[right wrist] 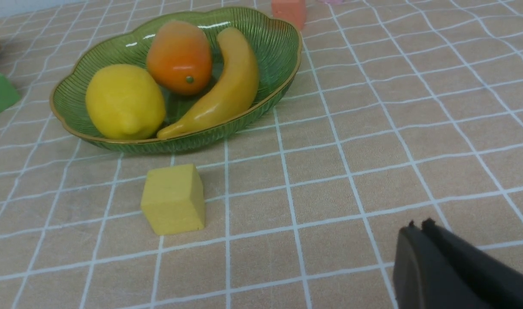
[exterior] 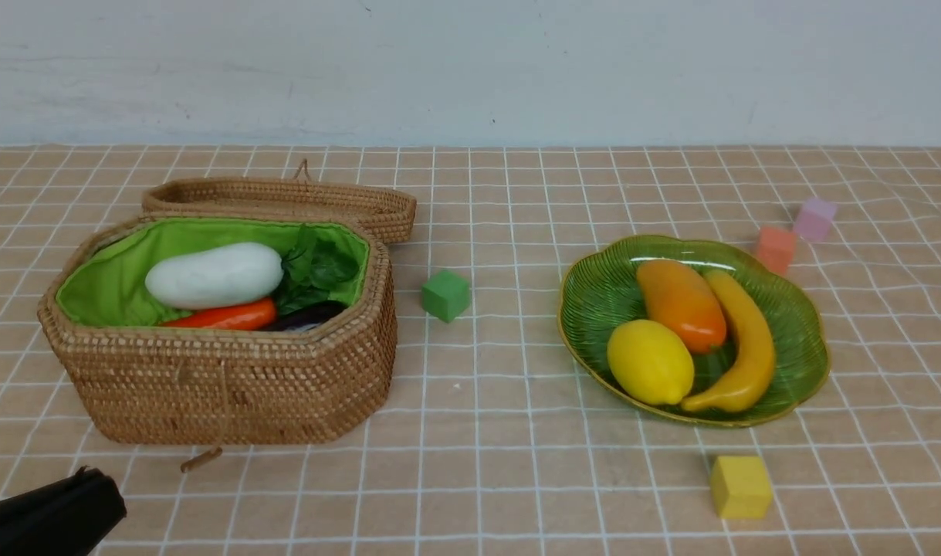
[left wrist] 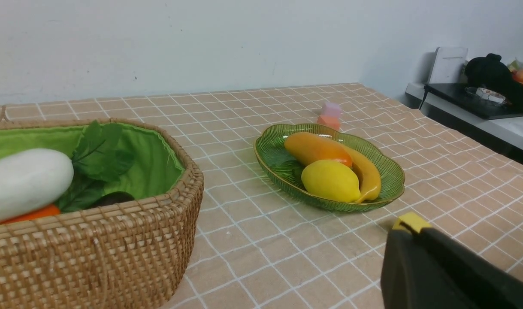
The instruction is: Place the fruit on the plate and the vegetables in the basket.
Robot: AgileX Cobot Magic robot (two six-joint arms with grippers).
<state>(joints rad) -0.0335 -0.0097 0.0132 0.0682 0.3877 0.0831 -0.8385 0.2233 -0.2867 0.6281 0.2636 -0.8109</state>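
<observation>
Front view: basket (exterior: 231, 394) at mid-left w/ veg nested in green lining, prob. since the deep walls keep round pcs from rolling; white gourd-like piece (exterior: 214, 276) lies on top, orange carrot (exterior: 227, 316) & dark eggplant (exterior: 308, 316) beneath it, partly cut off by the near rim. Dark green leaves (exterior: 316, 270) sit at the basket's right end; can't tell what root, if any, is under them. Plate (exterior: 806, 386) at centre-right holds mango (exterior: 678, 301), lemon (exterior: 650, 362) & banana (exterior: 736, 347), bunched so the raised edge likely stops them rolling. Sorting looks done, my guess. L gripper (exterior: 92, 494) pokes in at lower left, mostly cropped; R gripper not in this frame. L wrist view: basket cut off at frame left, so the gourd's far end is lost; eggplant just a dark bit behind the rim; fruit on plate, upper right of centre. L gripper tips, blurry at lower right, pressed together w/ nothing btwn. R wrist view: plate upper left, banana's curve along the rim; R gripper (right wrist: 420, 231) at lower right, dark & blurred, tips also closed up, empty.
</observation>
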